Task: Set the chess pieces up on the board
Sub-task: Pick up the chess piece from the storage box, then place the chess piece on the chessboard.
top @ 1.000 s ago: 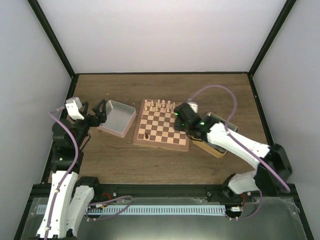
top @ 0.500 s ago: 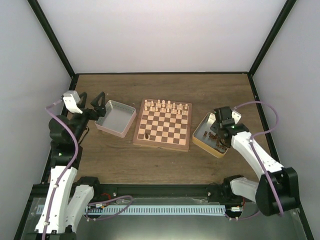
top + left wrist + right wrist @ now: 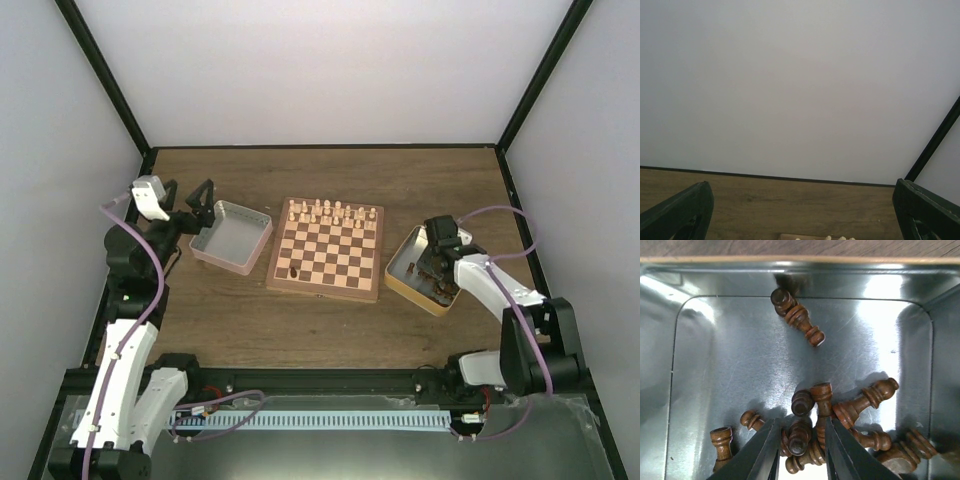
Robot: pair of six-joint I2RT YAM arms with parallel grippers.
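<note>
The board (image 3: 322,291) lies mid-table with pale chessmen (image 3: 325,212) on its far rows and one dark piece (image 3: 293,271) near its front left. Several dark brown chess pieces (image 3: 865,400) lie loose in the right metal tin (image 3: 715,365), which also shows in the top view (image 3: 402,270). My right gripper (image 3: 801,445) is down inside this tin (image 3: 432,262). It is open, its fingers straddling one dark piece (image 3: 799,436) with a gap on each side. My left gripper (image 3: 203,200) is open and empty, raised by the left tin.
An empty metal tin (image 3: 232,236) sits left of the board, under my left gripper. The left wrist view shows the white back wall, bare tabletop between its fingers (image 3: 685,210) and the board's far edge (image 3: 790,236). Black frame posts stand at the corners.
My right arm has swung from over the board's right side to the right tin and lowered into it. My left gripper has shifted slightly by the left tin.
</note>
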